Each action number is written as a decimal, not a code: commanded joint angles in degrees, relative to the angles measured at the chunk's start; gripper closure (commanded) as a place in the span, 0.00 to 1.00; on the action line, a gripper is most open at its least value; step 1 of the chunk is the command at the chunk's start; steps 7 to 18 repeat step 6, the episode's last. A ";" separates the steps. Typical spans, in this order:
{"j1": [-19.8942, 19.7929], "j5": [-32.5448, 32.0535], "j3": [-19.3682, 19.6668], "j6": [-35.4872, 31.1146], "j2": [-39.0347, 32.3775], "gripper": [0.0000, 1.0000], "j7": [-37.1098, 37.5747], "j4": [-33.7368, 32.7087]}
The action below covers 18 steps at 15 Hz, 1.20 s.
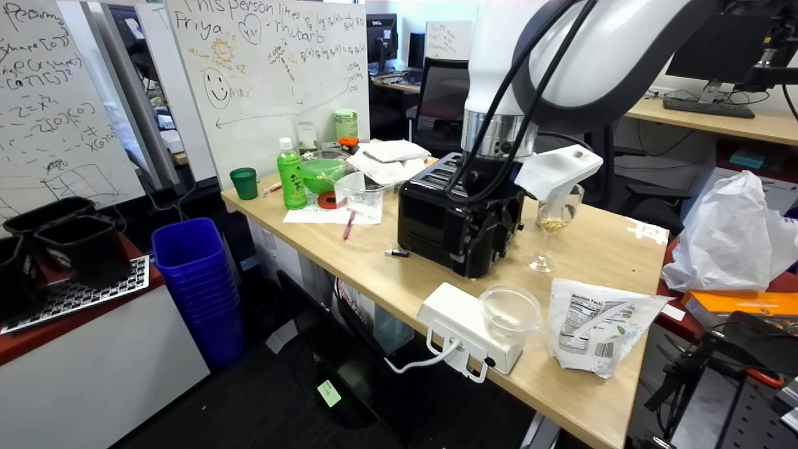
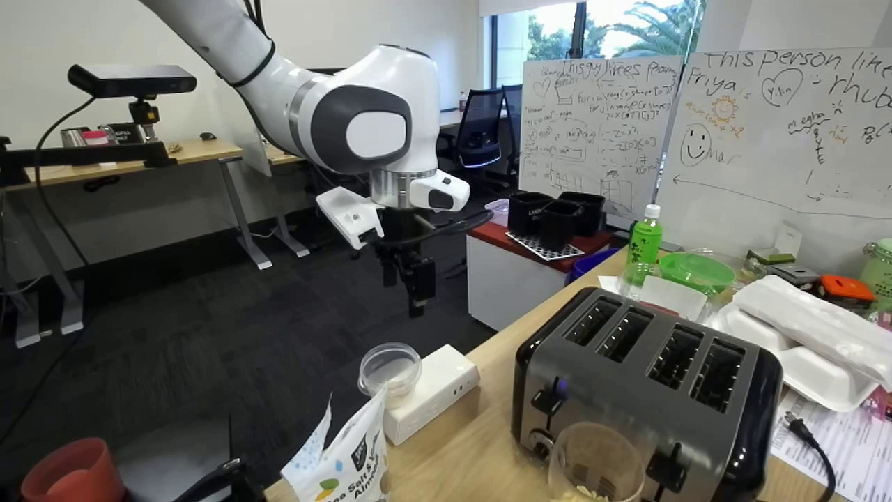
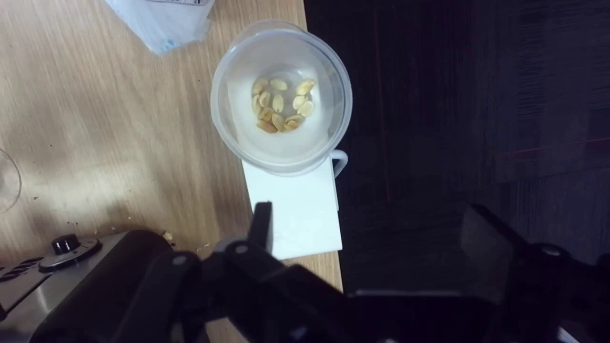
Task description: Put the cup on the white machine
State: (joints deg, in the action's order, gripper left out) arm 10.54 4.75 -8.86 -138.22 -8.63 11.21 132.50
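Cup [image 1: 510, 310] upright on white machine [image 1: 454, 307], R end in an exterior view.
Gripper [image 3: 369, 214] apart fr. cup, w/ jaws spread wide.

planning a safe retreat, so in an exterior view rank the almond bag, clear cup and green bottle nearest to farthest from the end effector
1. Clear cup, lower than the end effector, on the white machine
2. Almond bag, in the foreground
3. Green bottle, in the background, past the toaster

Wrist view's close, basically straight down; both exterior views angle down, farther back, sharing the white machine [image 1: 457, 307].
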 commanded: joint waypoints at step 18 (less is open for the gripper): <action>0.13 -0.03 -0.06 0.01 -0.77 0.00 0.04 -0.12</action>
